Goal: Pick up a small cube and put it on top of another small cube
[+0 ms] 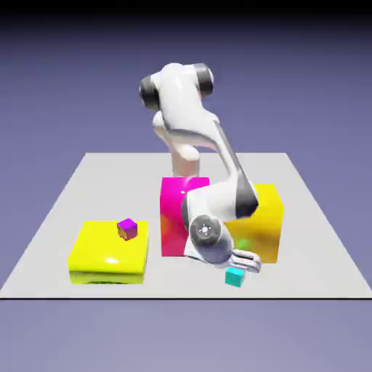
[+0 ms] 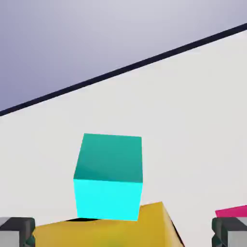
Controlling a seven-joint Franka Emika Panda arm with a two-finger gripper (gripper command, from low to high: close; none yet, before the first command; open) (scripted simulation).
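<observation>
Smooth, flat-shaded faces on the small cyan cube (image 2: 108,177), no grain or texture. Glossy sheen with bright highlights on the flat yellow block (image 1: 109,251), the tall yellow block (image 1: 263,218) and the magenta block (image 1: 176,211). Matt, even pale grey across the table (image 1: 87,189). Smooth white plastic-looking shells on the arm (image 1: 190,123), dull grey finger tips (image 2: 230,231).

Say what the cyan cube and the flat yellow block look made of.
Cyan cube: smooth, matte, plastic-like; flat even colour, crisp edges, no highlights. Flat yellow block: glossy, perhaps lacquered plastic; a bright white sheen and reflections on its top. Both are rendered, so the material stays a guess.
</observation>
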